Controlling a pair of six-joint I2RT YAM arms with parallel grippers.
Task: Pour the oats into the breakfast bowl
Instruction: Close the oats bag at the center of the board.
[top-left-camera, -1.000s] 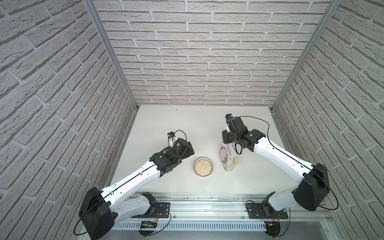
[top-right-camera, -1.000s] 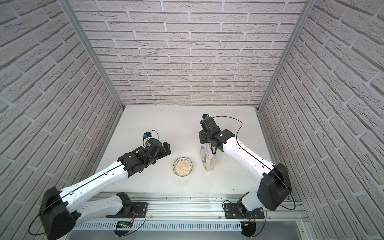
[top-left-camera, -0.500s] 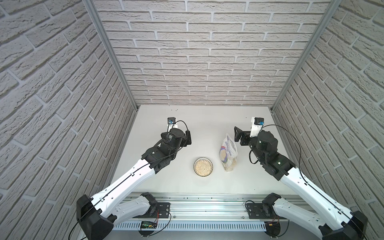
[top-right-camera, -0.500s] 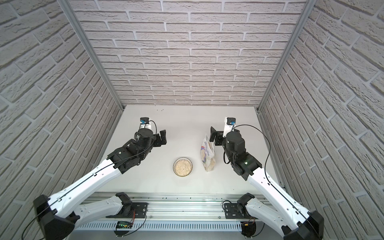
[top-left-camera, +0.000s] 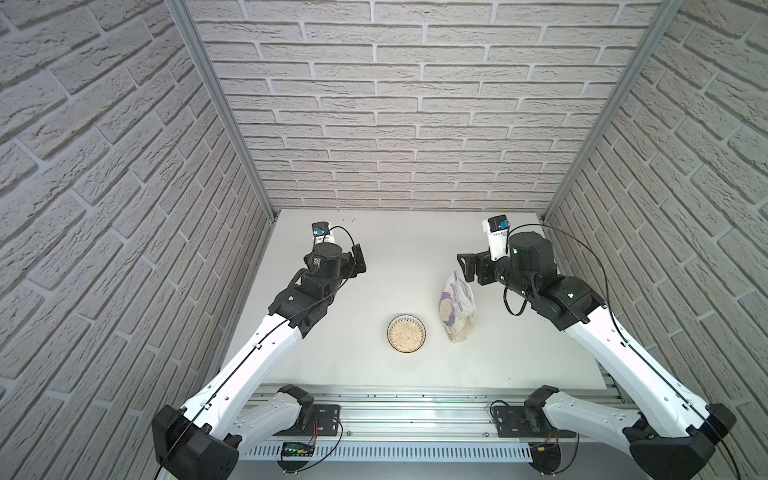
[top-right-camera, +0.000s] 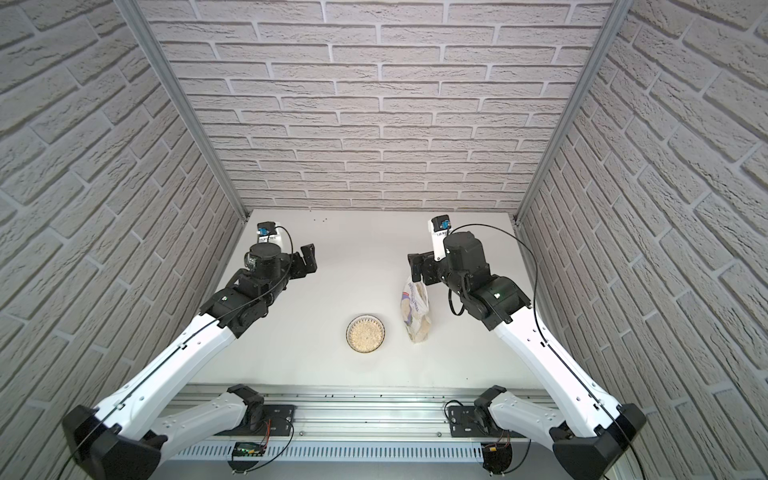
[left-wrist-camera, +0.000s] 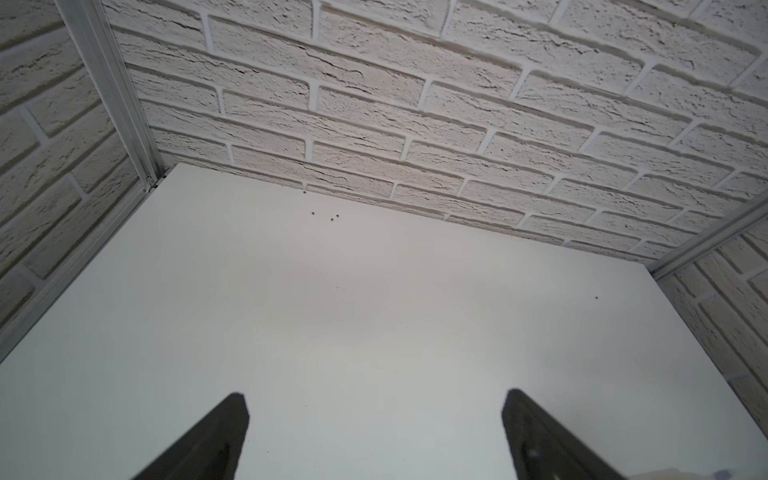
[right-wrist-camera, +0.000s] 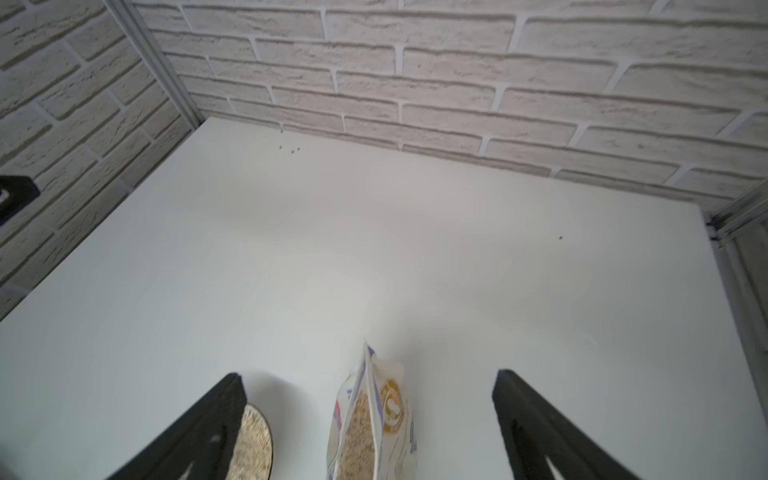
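left claw (left-wrist-camera: 374, 399) released, empty | right claw (right-wrist-camera: 368, 374) released, apart from upright pouch (top-left-camera: 455, 307) | oats (top-left-camera: 406, 334) in breakfast bowl (top-left-camera: 390, 334), lower centre

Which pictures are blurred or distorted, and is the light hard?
Both top views: sharp, wide-angle, brick walls lean outward; soft light, no hard shadows on the white tabletop. Right wrist view: white plastic oat pouch and black right hand blurred. Left wrist view: black left hand blurred, wall sharp.
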